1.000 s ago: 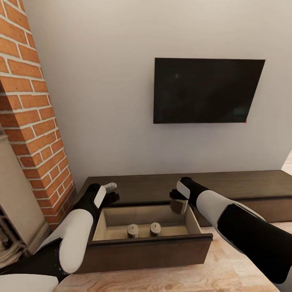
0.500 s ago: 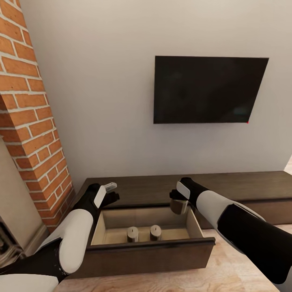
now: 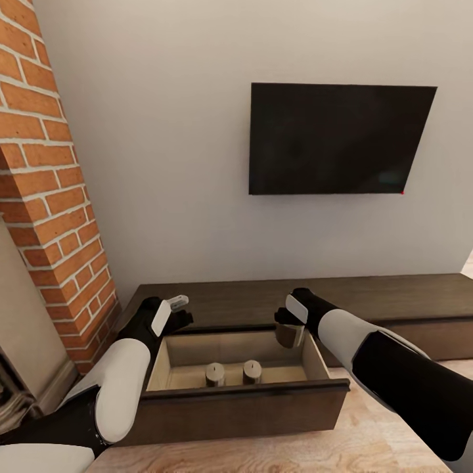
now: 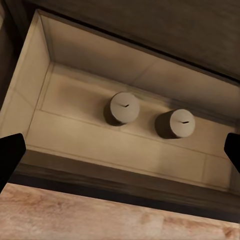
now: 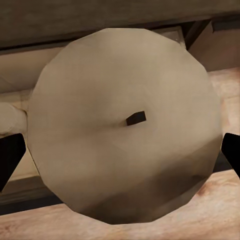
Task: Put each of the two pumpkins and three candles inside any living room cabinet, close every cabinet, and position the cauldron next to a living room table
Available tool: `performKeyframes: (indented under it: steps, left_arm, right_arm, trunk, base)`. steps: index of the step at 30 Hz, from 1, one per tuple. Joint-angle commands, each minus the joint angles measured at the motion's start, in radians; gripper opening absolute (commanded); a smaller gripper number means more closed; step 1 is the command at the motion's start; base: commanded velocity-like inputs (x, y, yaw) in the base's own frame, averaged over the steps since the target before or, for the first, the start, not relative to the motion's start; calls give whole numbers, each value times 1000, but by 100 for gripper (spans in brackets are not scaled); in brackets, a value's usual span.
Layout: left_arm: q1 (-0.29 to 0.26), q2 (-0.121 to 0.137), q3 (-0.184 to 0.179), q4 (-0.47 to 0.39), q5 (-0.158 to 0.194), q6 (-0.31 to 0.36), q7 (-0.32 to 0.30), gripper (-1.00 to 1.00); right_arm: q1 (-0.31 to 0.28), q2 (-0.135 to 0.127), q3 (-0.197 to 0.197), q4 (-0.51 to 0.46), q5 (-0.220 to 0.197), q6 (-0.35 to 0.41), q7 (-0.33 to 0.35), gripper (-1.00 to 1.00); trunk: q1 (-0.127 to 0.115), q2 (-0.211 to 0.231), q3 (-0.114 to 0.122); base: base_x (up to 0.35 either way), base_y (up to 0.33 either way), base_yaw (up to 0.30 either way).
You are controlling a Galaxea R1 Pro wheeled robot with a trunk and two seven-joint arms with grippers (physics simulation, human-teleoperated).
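The long dark-brown cabinet (image 3: 394, 295) has one drawer (image 3: 236, 401) pulled out. Two grey-beige candles (image 3: 215, 374) (image 3: 251, 371) stand side by side on the drawer's pale floor, and both candles (image 4: 123, 107) (image 4: 181, 123) also show from above in the left wrist view. My left gripper (image 3: 182, 320) (image 4: 120, 155) hovers open over the drawer's back left corner, holding nothing. My right gripper (image 3: 289, 328) (image 5: 120, 157) is shut on a third candle (image 3: 289, 335) (image 5: 125, 130), held above the drawer's back right part, wick toward the wrist camera.
A black TV (image 3: 338, 138) hangs on the pale wall above the cabinet. A red brick column (image 3: 52, 217) and a beige fireplace edge (image 3: 26, 355) stand at the left. Light wooden floor (image 3: 315, 447) lies in front of the drawer.
The head view has shifted slightly, so the TV sits higher in the picture. Both arms, the held candle and the two candles in the drawer keep their places.
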Motion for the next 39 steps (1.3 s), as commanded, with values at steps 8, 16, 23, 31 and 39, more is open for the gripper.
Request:
performKeyframes:
  steps: [8,16,23,31,39]
  left_arm:
    - [-1,-2,7,-2,-3,4,1,100]
    - [-1,-3,7,-2,-2,3,1,100]
    - [-1,-4,8,-2,-1,3,1,100]
    - [-1,-3,7,-2,-1,3,1,100]
    - [-1,-3,7,-2,-1,3,1,100]
  right_arm:
    - [7,1,8,-2,-9,3,-7,-100]
    - [17,1,8,-2,-9,-11,-7,-100]
    - [23,-2,9,-2,-8,-84,-6,-100]
    - [27,2,11,-5,-7,-118,-4,-100]
    - [28,0,11,-5,-7,-121,-4,-100]
  trunk:
    - [31,-57,-26]
    - [61,-113,-51]
    - [88,-162,-73]
    - [119,-218,-98]
    - [149,-274,-123]
  base:
    - [0,0,0]
    - [0,0,0]
    - [0,0,0]
    - [0,0,0]
    - [0,0,0]
